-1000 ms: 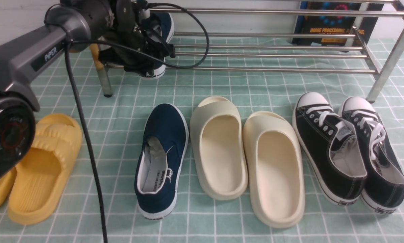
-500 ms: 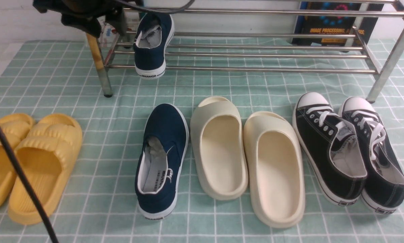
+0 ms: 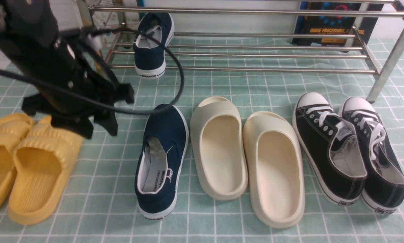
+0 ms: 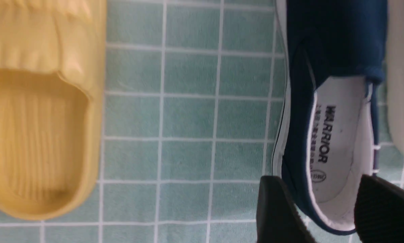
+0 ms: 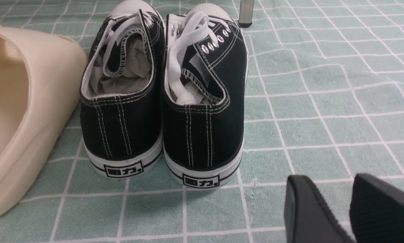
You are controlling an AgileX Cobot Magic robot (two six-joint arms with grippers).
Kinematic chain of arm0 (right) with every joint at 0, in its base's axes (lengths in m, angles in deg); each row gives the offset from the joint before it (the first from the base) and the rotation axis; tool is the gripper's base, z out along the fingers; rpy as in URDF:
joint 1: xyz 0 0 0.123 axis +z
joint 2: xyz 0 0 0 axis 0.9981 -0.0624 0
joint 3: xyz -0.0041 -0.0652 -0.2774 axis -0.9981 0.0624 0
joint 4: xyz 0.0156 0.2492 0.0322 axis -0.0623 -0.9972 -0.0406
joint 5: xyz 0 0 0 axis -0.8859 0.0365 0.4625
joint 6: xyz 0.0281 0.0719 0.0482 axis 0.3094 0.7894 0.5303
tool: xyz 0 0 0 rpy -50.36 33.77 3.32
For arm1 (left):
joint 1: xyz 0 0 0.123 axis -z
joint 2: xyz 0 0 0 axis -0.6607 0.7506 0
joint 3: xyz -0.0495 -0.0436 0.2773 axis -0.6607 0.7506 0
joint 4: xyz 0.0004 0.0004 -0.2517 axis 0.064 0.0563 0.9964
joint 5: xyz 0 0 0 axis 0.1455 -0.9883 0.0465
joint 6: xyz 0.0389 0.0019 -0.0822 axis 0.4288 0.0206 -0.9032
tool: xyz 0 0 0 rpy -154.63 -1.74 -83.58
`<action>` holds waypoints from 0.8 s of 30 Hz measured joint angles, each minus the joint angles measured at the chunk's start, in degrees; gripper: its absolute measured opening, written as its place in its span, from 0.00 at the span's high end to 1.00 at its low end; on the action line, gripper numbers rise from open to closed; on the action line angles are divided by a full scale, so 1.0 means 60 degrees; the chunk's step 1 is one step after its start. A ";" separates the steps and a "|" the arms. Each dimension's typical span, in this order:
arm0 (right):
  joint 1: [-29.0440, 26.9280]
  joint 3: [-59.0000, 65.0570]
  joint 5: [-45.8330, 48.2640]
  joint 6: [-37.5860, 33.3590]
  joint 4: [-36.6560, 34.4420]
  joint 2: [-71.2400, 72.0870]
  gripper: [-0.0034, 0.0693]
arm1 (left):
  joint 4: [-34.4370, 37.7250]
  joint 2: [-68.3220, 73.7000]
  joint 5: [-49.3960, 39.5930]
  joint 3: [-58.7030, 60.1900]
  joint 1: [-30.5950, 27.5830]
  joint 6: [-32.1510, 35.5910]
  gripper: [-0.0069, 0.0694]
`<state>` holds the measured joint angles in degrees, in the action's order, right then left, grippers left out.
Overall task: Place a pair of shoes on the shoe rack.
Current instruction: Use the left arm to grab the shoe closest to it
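Note:
One navy slip-on shoe (image 3: 151, 47) lies on the lower bars of the chrome shoe rack (image 3: 273, 70), near its left end, heel toward me. The other navy shoe (image 3: 161, 158) lies on the green checked cloth; it also shows in the left wrist view (image 4: 323, 111), with its white lining and "WARRIOR" print. My left gripper (image 3: 99, 128) hovers above the cloth, left of this shoe's toe. It is open and empty (image 4: 323, 202), and the shoe's heel shows between its fingers. My right gripper (image 5: 337, 202) is open and empty, low over the cloth in front and to the right of the black sneakers.
Two cream foam slides (image 3: 246, 155) lie right of the navy shoe. A pair of black lace-up sneakers (image 3: 350, 148) lies at the far right (image 5: 161, 101). Two yellow slides (image 3: 26, 162) lie at the far left (image 4: 36, 111). A dark book (image 3: 333, 23) stands behind the rack.
My left arm has left the rack, swung up, then come down over the cloth by the yellow slides. The navy shoe stays on the rack. Nothing else has moved.

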<state>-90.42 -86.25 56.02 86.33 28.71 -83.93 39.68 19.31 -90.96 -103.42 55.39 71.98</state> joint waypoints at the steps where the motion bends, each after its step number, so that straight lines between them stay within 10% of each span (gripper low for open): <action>1: 0.0000 0.0000 0.0000 0.0000 0.0000 0.0000 0.62 | 0.0254 0.0047 0.0297 0.0538 0.0000 0.0128 0.48; 24: 0.0000 0.0000 0.0000 0.0000 0.0000 0.0000 0.62 | -0.1194 0.1721 0.1944 0.1201 0.1870 -0.1035 0.59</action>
<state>-90.42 -86.25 56.02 86.33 28.71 -83.93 32.52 29.63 -79.30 -96.21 66.61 65.77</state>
